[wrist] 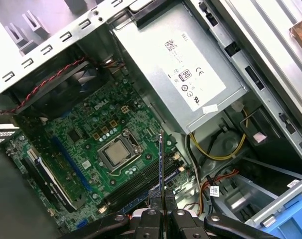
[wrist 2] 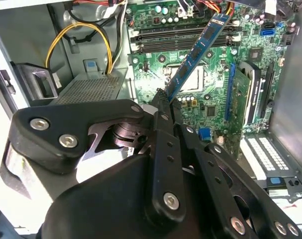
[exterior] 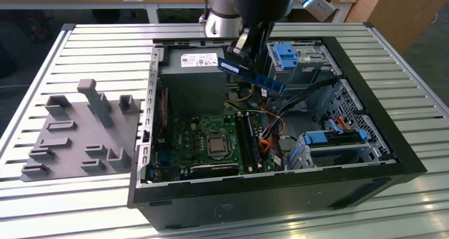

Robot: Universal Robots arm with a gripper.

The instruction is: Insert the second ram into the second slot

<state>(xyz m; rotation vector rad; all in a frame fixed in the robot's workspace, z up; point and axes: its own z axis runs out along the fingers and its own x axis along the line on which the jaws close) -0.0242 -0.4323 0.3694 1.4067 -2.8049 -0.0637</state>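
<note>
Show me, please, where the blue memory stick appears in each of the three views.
Exterior view: the memory stick hangs tilted from the gripper over the open computer case.
Second wrist view: the memory stick runs from the gripper across the processor socket.
First wrist view: the memory stick shows edge-on, a thin line beside the socket.
Shared landmark: the processor socket.

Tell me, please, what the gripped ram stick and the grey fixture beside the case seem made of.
The second ram, in the gripper: blue circuit board, by its thin flat shape and dark chips. The grey fixture: probably matt plastic, being uniformly dull with blocky pegs.
</note>
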